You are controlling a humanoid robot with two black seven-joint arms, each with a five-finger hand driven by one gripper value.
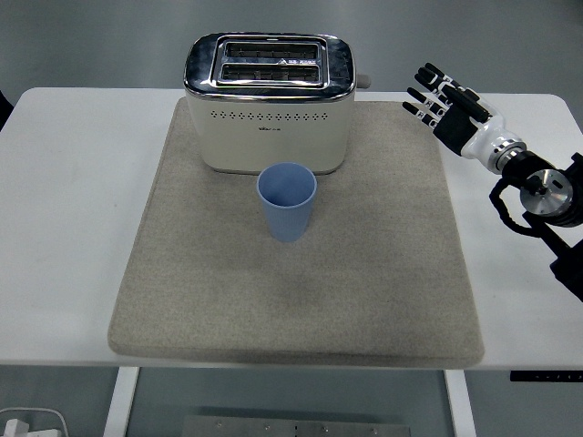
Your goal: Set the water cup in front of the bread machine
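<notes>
A cream and chrome bread machine [270,100] stands near the far edge of a grey mat [383,273] that covers the middle of the white table [73,228]. A blue water cup [287,201] stands upright on the mat just in front of the machine, open and empty. The right hand [446,107] hovers over the mat's far right corner, fingers spread and holding nothing, well apart from the cup.
</notes>
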